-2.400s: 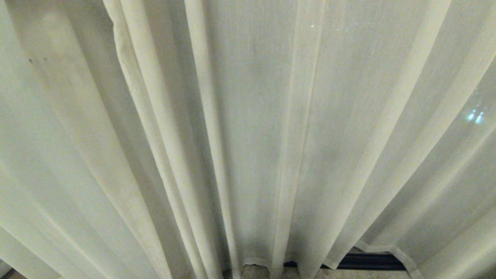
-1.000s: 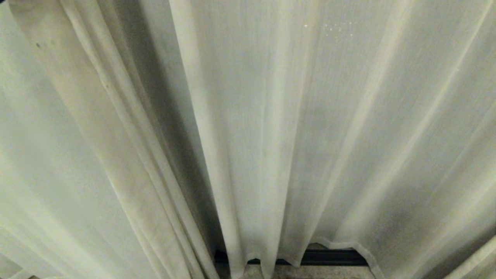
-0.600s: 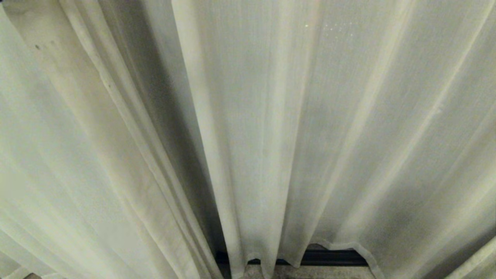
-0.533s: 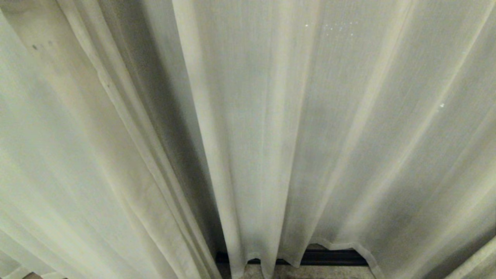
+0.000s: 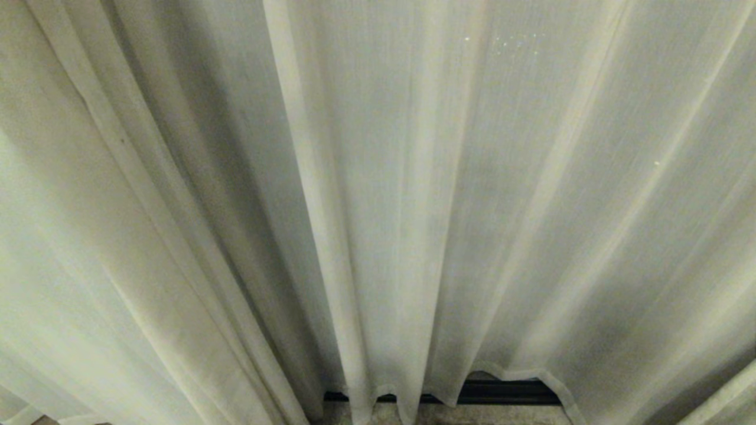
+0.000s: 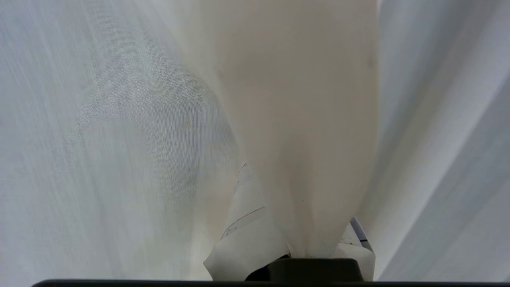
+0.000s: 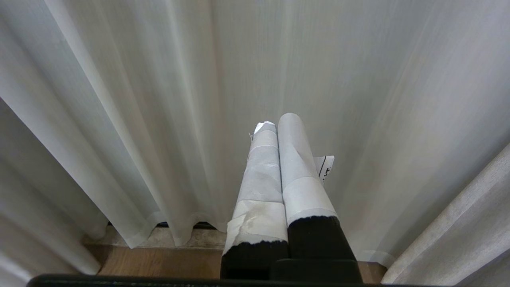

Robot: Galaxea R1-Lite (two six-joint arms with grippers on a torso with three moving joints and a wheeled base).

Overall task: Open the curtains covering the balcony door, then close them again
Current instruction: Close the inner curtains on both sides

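Cream curtains (image 5: 413, 195) fill the whole head view in vertical folds, hems just above the floor. Neither gripper shows in the head view. In the left wrist view my left gripper (image 6: 303, 199) is shut on a bunched fold of the curtains (image 6: 303, 119), which rises out from between the white-taped fingers (image 6: 247, 227) and hides their tips. My right gripper (image 7: 277, 121) is shut on nothing, its two taped fingers pressed together and pointing at the sheer curtains (image 7: 159, 99) without gripping them. The balcony door is hidden behind the fabric.
A dark track strip (image 5: 508, 391) shows under the hems at the floor, with a pale stone sill (image 7: 191, 239) and wooden flooring (image 7: 159, 261) in front of it. A coarser curtain panel (image 7: 458, 239) hangs on one side of the right gripper.
The folds on the left of the head view have swung further left and the shadowed hollow beside them has widened. The folds on the right hang as before.
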